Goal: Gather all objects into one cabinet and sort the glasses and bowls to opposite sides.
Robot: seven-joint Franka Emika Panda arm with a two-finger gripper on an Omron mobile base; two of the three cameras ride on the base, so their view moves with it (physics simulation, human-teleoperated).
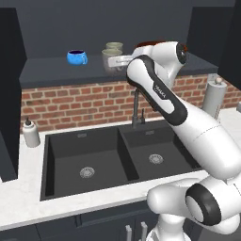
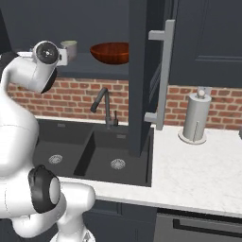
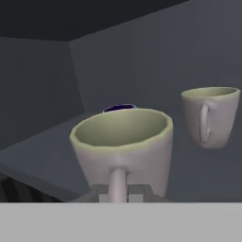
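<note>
1. Arm: rises from lower right of the left base view, reaching up to the cabinet shelf [image 1: 56, 70] at upper centre.
2. Gripper [image 3: 119, 193]: closed on the handle of the near mug [image 3: 124, 146], bottom centre of the hand view.
3. Near mug: grey-beige, upright.
4. Second mug [image 3: 211, 116]: right, behind.
5. Blue cup [image 1: 76, 57]: upper left.
6. Bowl [image 2: 109, 52]: reddish-brown, upper centre of the right base view.

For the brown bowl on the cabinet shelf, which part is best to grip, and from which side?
Probably the rim of the brown bowl, at its front edge, coming from the open front of the cabinet. The bowl is wide, shallow and upright, so one finger can go inside the wall and one outside.
</note>
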